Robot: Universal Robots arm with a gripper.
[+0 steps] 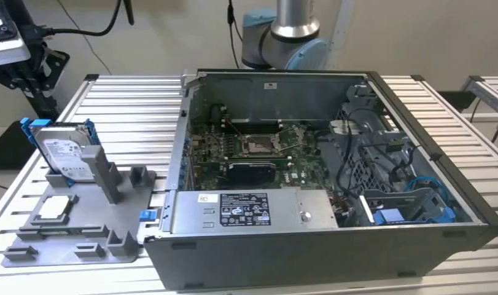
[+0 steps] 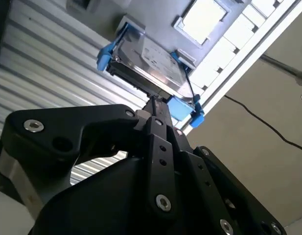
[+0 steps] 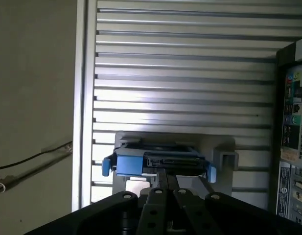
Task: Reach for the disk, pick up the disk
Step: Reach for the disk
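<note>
The disk (image 1: 66,152) stands on edge in its grey holder (image 1: 77,232), straight ahead of the claw (image 3: 166,175). The claw is clenched, holding nothing.

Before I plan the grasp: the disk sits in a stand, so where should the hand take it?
Probably best: take the disk by its free upper part, pinching across its flat faces, from above. It stands upright on edge in the grey stand, which blocks its lower end.
</note>
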